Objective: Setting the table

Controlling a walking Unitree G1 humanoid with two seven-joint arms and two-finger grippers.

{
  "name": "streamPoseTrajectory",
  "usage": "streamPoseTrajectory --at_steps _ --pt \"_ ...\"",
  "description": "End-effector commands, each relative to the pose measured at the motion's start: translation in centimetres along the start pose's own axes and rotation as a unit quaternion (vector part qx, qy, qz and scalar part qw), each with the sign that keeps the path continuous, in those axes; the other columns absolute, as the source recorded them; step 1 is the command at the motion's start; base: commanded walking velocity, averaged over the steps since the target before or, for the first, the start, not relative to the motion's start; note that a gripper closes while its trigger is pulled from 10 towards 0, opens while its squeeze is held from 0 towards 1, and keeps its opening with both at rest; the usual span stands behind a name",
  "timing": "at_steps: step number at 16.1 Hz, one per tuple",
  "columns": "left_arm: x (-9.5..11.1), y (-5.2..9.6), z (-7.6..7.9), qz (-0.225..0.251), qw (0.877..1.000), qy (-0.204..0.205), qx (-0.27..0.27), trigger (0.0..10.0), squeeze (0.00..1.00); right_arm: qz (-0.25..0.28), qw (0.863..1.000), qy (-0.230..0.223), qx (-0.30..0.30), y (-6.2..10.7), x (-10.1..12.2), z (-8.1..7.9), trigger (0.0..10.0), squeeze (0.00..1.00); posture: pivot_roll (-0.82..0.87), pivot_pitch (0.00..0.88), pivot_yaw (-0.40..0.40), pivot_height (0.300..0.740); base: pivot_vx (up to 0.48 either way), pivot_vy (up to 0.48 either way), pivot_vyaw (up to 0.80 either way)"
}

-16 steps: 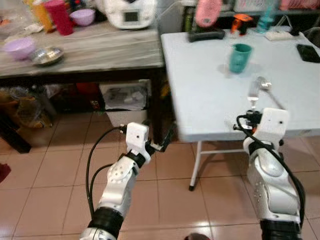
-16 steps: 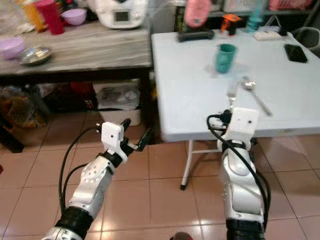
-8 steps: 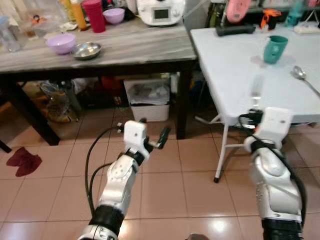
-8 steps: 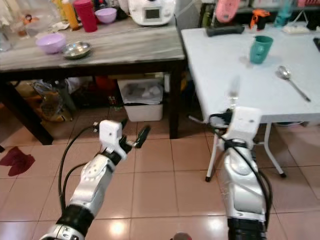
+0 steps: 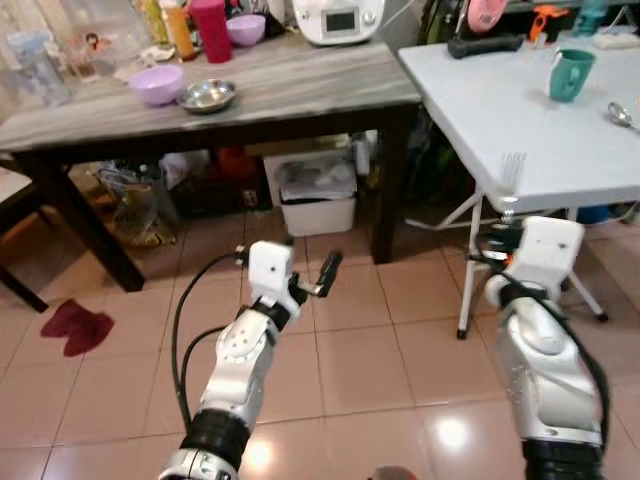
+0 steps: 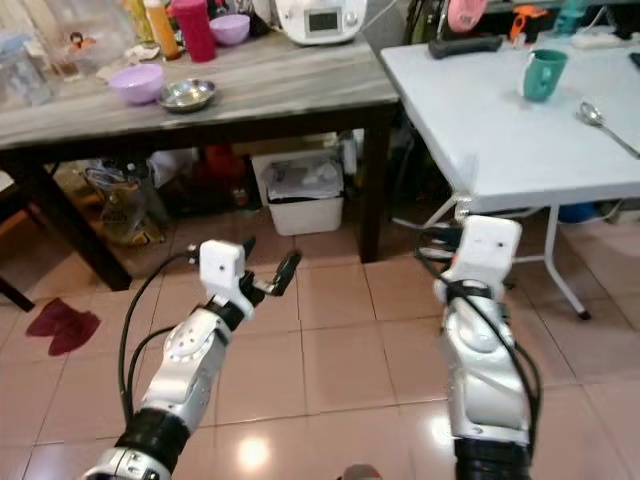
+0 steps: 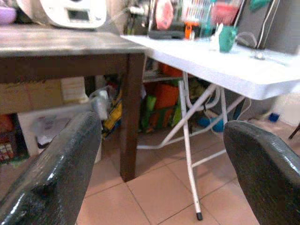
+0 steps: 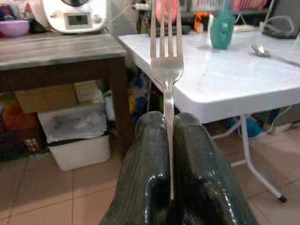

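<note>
Right end effector [image 8: 166, 140]: clenched on a fork [image 8: 166, 65], the two black fingers [image 8: 145, 154] pressed together around its handle, held above the tiled floor [image 5: 350, 350] just short of the white surface [image 5: 520, 120].
Fork direction: long axis in line with the fingers, tines leading and pointing toward the near edge of the white surface; in the left eye view the tines [image 5: 512, 170] stand up in front of that edge.
Fork, hidden part: the lower handle is buried between the fingers; in the head views the wrist housing covers all but the tines.
Left end effector [image 5: 322, 278]: released, fingers [image 7: 51, 173] spread wide with nothing between them, out over the floor in front of the dark wooden surface [image 5: 260, 90].
White surface: a teal mug [image 5: 567, 75] sits toward its far edge, a spoon [image 5: 622, 116] lies near its right side and is cut off by the frame; a black object at the far edge is too small to identify.
Dark surface: a purple bowl [image 5: 157, 84] and a metal bowl [image 5: 207, 96] rest near its front edge; a red cup [image 5: 211, 17] and a white appliance [image 5: 343, 18] at the back are cut by the top of the frame.
Open room: bare tile lies between the two arms and in front of both surfaces; a narrow gap separates the surfaces, partly taken up by folding legs [image 5: 470, 260].
Under the dark surface: a white bin [image 5: 318, 195] and bags in shadow, their contents unclear.
Floor: a dark red cloth [image 5: 75, 328] lies at the left.
</note>
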State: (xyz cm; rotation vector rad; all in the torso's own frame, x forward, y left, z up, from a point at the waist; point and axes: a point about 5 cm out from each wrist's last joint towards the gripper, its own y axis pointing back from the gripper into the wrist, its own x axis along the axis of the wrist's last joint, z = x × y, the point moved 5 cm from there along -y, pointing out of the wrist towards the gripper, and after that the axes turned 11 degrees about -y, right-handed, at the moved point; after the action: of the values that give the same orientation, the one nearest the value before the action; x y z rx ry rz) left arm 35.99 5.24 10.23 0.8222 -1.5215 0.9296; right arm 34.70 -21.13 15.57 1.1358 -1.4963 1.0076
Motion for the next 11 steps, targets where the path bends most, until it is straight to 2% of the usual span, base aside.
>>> streamPoseTrajectory --at_steps 1,4,5,6,7,11 --pt "-0.4 0.6 -1.5 -0.008 1.000 -0.006 0.027 10.0 0.00 0.010 1.000 -0.007 0.024 0.1 0.4 -1.7 10.0 0.00 -0.32 0.065 0.040 0.740 0.000 0.352 0.00" --pt "-0.1 0.8 -2.9 -0.002 0.998 -0.027 0.060 10.0 0.00 0.007 0.999 -0.002 0.036 0.4 0.1 -1.9 10.0 0.00 -0.31 0.067 0.040 0.740 0.000 0.000 0.00" --pt "-0.1 0.8 -2.9 -0.002 0.998 -0.027 0.060 10.0 0.00 0.007 0.999 -0.002 0.036 0.4 0.1 -1.9 10.0 0.00 -0.31 0.067 0.040 0.740 0.000 0.000 0.00" --pt "-0.2 1.0 -3.6 -0.007 0.997 -0.028 0.076 10.0 0.00 0.008 0.999 0.002 0.043 0.5 0.0 -2.2 10.0 0.00 -0.31 0.067 0.039 0.740 0.000 0.000 0.00" --pt "-0.4 1.5 -5.1 -0.015 0.995 -0.023 0.101 10.0 0.00 0.014 0.997 0.011 0.070 0.8 0.1 -3.1 10.0 0.00 -0.30 0.068 0.042 0.740 0.000 0.000 0.00" --pt "-0.5 1.9 -6.0 -0.017 0.993 -0.024 0.112 10.0 0.00 0.023 0.995 0.022 0.097 1.4 -0.1 -4.3 10.0 0.00 -0.29 0.068 0.057 0.740 0.340 0.000 0.00"
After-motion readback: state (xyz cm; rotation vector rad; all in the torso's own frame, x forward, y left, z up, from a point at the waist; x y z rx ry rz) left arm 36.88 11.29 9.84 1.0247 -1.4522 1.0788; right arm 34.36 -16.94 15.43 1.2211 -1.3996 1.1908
